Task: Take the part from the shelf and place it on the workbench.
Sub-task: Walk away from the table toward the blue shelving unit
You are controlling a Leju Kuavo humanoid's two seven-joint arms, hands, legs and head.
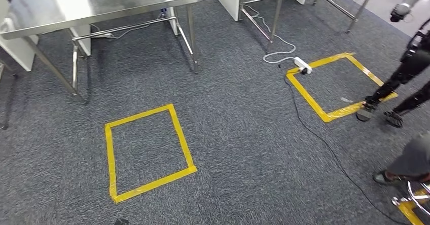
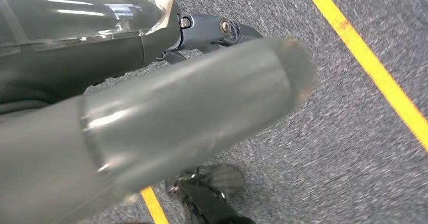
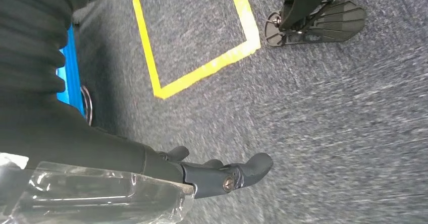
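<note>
1. The left hand (image 2: 176, 98) is hanging at the robot's side. Its thick thumb is jutting straight out, its dark fingers (image 2: 227, 30) are lying loose past it, and nothing is sitting between them: released.
2. The right hand (image 3: 202, 171) is hanging likewise, its fingers (image 3: 252, 166) slack and slightly curved, grasping nothing.
3. The grey carpet (image 3: 328, 133) is lying well below both sets of fingertips. A yellow tape square (image 3: 202, 72) is lying out beyond the right fingers, and a yellow tape line (image 2: 373, 67) is running beyond the left ones.
4. Where the part is I cannot tell. Neither hand is carrying it, so it is likely waiting on the shelf.
5. My reading: the arms are hanging idle because the robot is walking. A steel table (image 1: 101, 2) is standing ahead, far from either hand.
</note>
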